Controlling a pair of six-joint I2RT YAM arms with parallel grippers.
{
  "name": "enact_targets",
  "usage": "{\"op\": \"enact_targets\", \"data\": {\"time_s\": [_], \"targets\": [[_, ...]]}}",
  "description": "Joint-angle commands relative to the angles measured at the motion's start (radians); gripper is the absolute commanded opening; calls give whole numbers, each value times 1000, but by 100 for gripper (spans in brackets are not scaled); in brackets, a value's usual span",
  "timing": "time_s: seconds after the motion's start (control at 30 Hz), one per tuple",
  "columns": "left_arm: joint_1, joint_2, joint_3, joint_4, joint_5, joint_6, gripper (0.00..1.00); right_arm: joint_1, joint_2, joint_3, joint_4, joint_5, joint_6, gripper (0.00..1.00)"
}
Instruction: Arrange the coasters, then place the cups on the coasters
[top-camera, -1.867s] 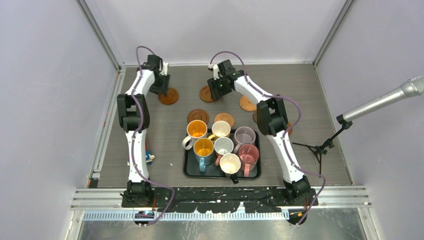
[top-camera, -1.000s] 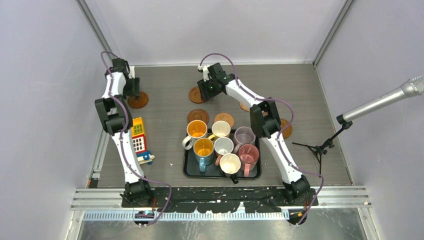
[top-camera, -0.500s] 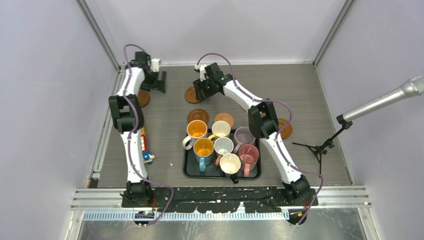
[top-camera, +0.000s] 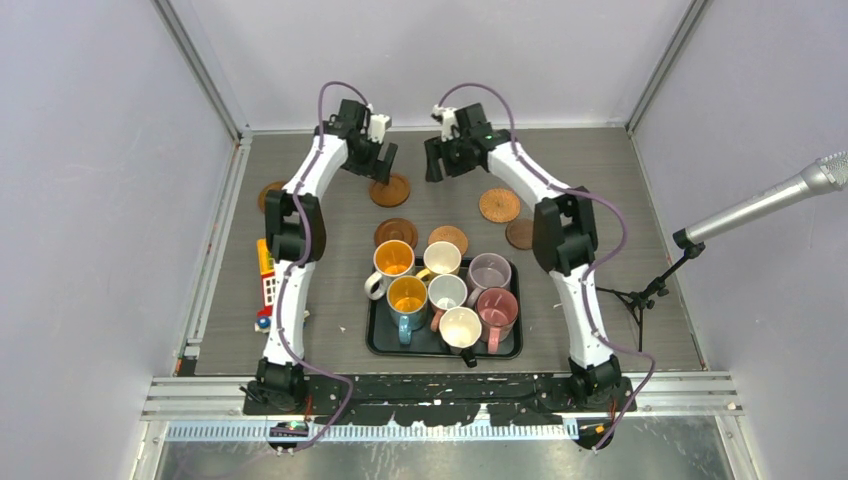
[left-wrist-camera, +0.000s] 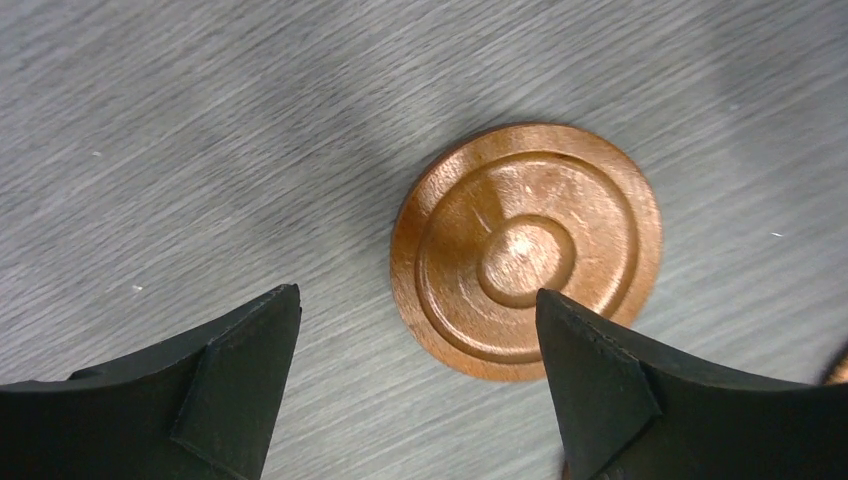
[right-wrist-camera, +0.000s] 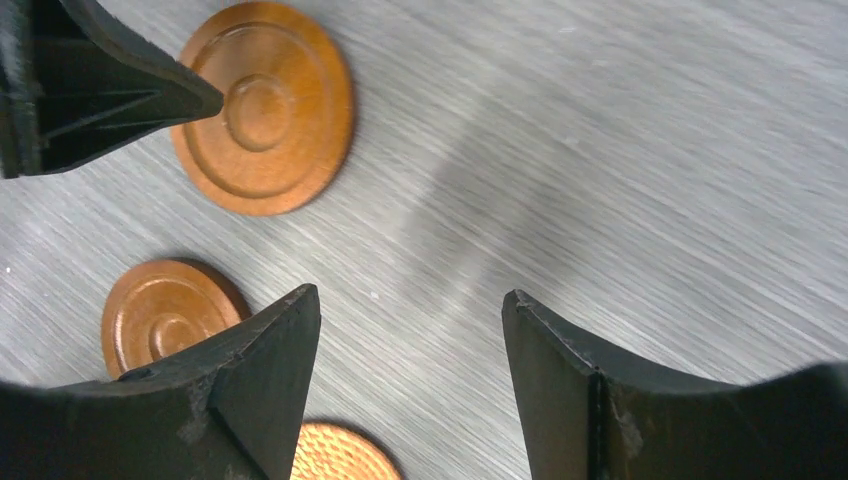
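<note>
Several brown coasters lie on the table: one ringed copper coaster (top-camera: 390, 190) (left-wrist-camera: 525, 250) (right-wrist-camera: 262, 107) at the back middle, one (top-camera: 268, 190) at the far left, two (top-camera: 396, 232) (top-camera: 448, 238) just behind the tray, two (top-camera: 499, 205) (top-camera: 519, 233) to the right. Several cups (top-camera: 441, 258) stand packed on the black tray (top-camera: 378, 335). My left gripper (top-camera: 383, 165) (left-wrist-camera: 418, 300) hovers open over the copper coaster's back edge, holding nothing. Open and empty too, my right gripper (top-camera: 437, 165) (right-wrist-camera: 410, 300) hangs above bare table to that coaster's right.
A yellow toy block (top-camera: 267, 285) lies beside the left arm near the table's left edge. A microphone on a stand (top-camera: 760, 205) reaches in from the right. Grey walls close the table at the back and sides.
The left arm swung right from the far-left coaster to above the back-middle one. The right gripper let go of that coaster and moved right. Both jaws spread wider.
</note>
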Motion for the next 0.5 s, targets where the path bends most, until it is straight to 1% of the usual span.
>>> {"op": "enact_targets", "data": {"time_s": [0.0,0.27,0.37,0.47], "targets": [[-17,39,28,36,-71,-9,89,-40,-112,-44,0,-13,-34,73],[-37,94,70,10,-120,9,81,-48,-126,-75,-18,-28,-59,75],[-35,91,60,-13,-162,36,72,-47,-118,-66,-21,-32,-60,75],[-22,64,6,-13,-174,58,64,-46,-108,-58,-27,-42,-56,75]]}}
